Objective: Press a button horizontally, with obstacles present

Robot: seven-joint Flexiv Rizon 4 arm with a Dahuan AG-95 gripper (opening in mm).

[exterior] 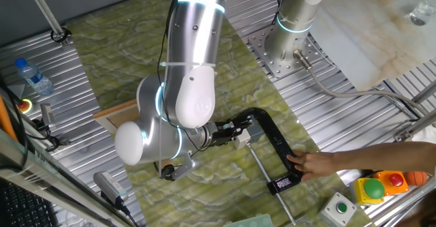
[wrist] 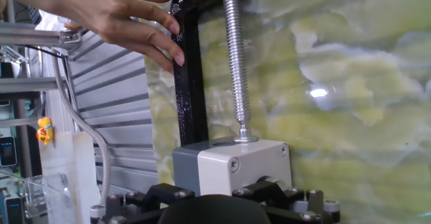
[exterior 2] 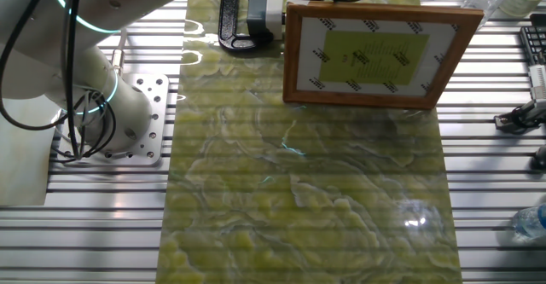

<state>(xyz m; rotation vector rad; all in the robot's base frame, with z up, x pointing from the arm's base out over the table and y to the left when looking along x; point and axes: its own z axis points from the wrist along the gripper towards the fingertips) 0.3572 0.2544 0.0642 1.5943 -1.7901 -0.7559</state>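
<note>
Button (wrist: 232, 165) held in black clamp (wrist: 189, 83), right at tool (wrist: 232, 207); tool's spread impossible to tell. Risk: skewed push slipping it, hand (wrist: 111, 12) steadying clamp getting nudged.

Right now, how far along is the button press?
Done: the arm is past the wooden frame and its end effector sits right at the button box. In hand: a person's hand steadies the black clamp holding the box. Left: whether the button is pressed can't be seen.

Clamped button (wrist: 232, 165) on green mat (exterior 2: 307, 199)
</note>
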